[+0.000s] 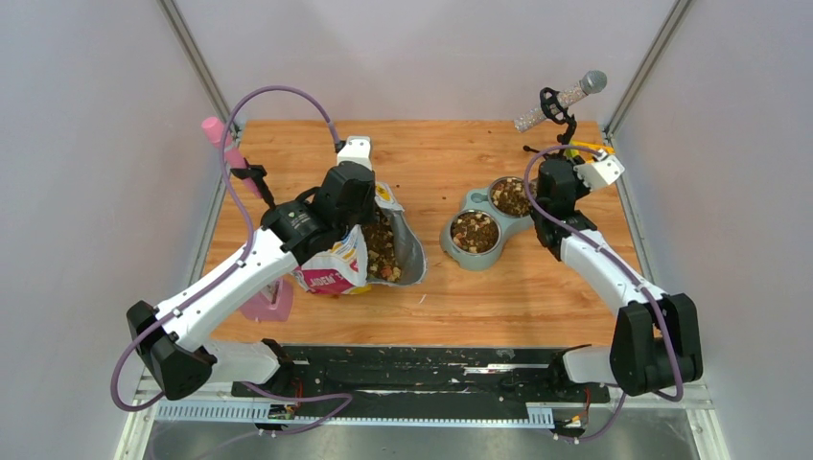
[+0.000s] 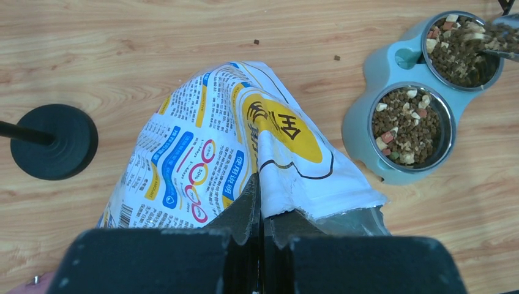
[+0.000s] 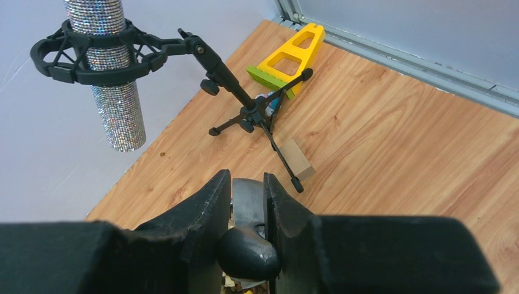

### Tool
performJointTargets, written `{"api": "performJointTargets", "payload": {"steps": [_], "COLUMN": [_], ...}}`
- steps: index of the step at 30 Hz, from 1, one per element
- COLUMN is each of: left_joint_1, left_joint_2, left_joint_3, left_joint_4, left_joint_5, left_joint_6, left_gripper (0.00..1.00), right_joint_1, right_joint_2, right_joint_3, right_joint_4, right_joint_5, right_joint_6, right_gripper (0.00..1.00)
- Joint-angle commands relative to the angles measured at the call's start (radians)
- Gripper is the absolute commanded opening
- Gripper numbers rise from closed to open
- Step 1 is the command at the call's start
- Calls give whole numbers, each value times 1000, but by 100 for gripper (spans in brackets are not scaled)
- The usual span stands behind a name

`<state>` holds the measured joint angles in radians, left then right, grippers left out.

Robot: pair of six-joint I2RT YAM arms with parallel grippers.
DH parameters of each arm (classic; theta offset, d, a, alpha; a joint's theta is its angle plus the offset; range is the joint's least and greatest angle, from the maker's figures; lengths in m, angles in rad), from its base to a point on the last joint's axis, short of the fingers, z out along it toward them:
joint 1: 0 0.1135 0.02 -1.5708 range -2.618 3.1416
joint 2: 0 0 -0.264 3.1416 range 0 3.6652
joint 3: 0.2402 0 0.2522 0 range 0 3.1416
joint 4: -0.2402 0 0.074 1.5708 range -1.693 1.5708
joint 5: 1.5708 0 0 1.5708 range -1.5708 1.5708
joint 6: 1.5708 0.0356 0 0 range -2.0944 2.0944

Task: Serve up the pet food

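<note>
Pet food (image 1: 475, 233): small brown and tan kibble with a few pale and reddish bits. It fills both steel cups of the blue-grey double bowl (image 2: 358, 131), right of centre on the tabletop (image 1: 479, 307). More of it shows inside the open bag (image 2: 202, 159), which sits left of the bowl and apart from it. A couple of stray pieces (image 2: 256, 41) lie on the wood beyond the bag.

The bag is white with yellow, blue and pink print and a silver lining. In the top view the left arm covers much of it.

A black round stand base (image 2: 55, 141) sits just left of the bag. A pink mic (image 1: 219, 139) is at the left edge, and a pink base (image 1: 268, 302) is near the bag's near-left corner. In the far right corner are a glitter mic (image 3: 110, 104) in a shock mount on a black tripod (image 3: 245, 113), a yellow plastic piece (image 3: 294, 52) and a small wooden block (image 3: 301, 160) at a tripod foot.

Left jaws: fully closed, pinching the rim of the bag's mouth and holding it up.

Right jaws: narrow gap, clamped on the handle of the grey scoop (image 3: 248, 205). The left wrist view shows the scoop end over the far cup with kibble in it.
</note>
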<state>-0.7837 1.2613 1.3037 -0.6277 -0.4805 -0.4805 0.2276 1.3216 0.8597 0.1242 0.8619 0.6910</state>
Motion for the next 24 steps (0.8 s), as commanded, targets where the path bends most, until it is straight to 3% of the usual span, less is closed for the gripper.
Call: {"api": "performJointTargets", "payload": {"steps": [1,13,17,24], "left_joint_1": [-2,-2,-2,-2], "left_joint_2": [-82,-83,-80,-80], "left_joint_3": [23,27,27,29], "left_joint_4": [115,113,113,113], "left_joint_5": [-56,-54,-51,-49], "left_joint_6": [11,11,11,13], "left_gripper": [0,0,0,0], "right_joint_1": [6,30,52,103], "right_joint_2": [18,49,65,95], "right_joint_3": [86,119,113,141], "right_joint_4": [36,50,132,155], "right_joint_5": [-19,-93,-174,-184], "right_joint_6": [-109,-230,-358,-487], "right_gripper": [0,0,0,0]}}
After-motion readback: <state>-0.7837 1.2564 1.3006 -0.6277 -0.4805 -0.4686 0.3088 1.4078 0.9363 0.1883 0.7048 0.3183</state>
